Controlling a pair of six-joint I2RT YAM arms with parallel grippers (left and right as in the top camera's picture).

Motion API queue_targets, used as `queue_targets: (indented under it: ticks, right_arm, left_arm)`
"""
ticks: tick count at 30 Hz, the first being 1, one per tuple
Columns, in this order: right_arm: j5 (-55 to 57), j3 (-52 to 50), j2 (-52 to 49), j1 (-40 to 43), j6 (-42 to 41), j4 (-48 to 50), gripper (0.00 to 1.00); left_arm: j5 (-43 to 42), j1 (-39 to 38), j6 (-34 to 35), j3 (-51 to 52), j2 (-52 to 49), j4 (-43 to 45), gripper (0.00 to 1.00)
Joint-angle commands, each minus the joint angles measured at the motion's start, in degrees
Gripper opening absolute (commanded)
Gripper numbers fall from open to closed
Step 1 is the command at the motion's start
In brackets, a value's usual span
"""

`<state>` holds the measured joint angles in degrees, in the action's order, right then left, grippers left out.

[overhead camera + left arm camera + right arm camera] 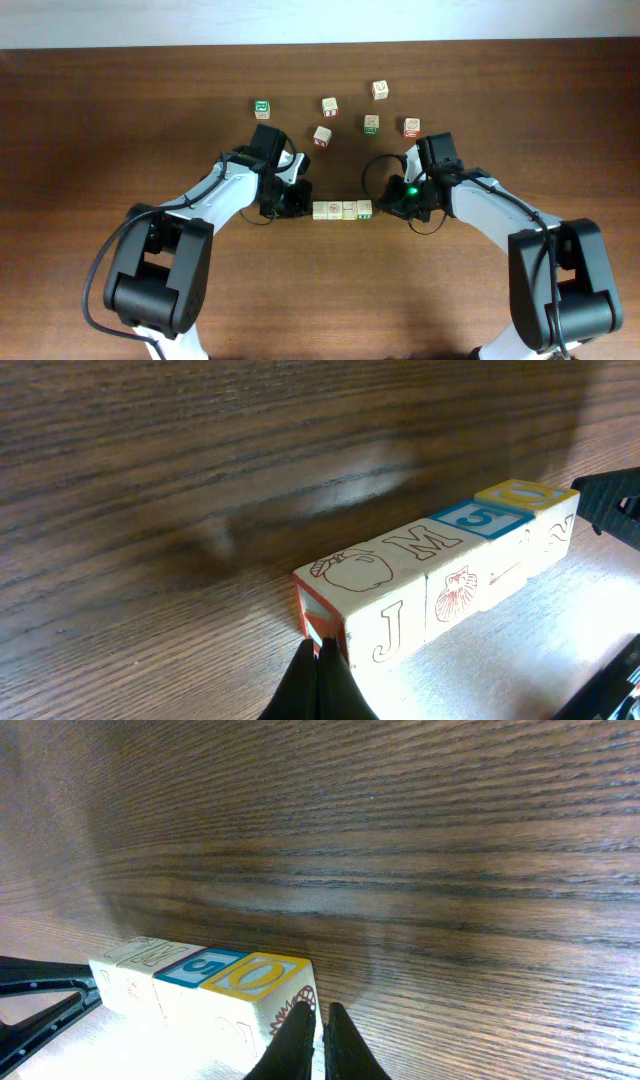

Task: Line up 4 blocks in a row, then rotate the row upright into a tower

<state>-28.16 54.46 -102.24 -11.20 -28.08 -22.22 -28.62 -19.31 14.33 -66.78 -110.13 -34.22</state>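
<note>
In the middle of the table [100, 120], the four blocks [341, 210] are lying in one straight row, side by side and touching each other. In the left wrist view the row is running away from the camera. The nearest block [360, 575] is showing an apple drawing on top, a letter J on its side and a red-framed end face. The second block [425, 542] is carrying an M on top and a shell on its side. The third block [485, 517] is showing a blue face with a 5, and the last block [525, 493] is showing a yellow face with an O.

The left gripper [320, 675] is sitting at the apple end of the row. Its jaws are pressed together with nothing between them, and the tips seem to be touching the lower edge of the red-framed face. The right gripper [318, 1025] is sitting at the opposite end, just beside the lower corner of the O block. Its jaws are almost together and are holding nothing; whether they are touching the block I cannot tell.

Farther back on the table, six other letter cubes [329, 105] are lying scattered, well apart from the row.
</note>
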Motion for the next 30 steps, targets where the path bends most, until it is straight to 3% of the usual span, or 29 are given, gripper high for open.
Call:
queue_targets:
  ticks: [1,30]
  right_arm:
    - [0.09,-0.46,-0.42,-0.46,0.13,0.20,0.08]
    - [-2.08,-0.46,-1.75,-0.48,-0.70,0.46,0.05]
  left_arm:
    - [-1.18,0.35,-1.20,-0.46,1.64,0.15,0.00]
    - [-1.16,0.35,-1.18,-0.50,1.64,0.37,0.00]
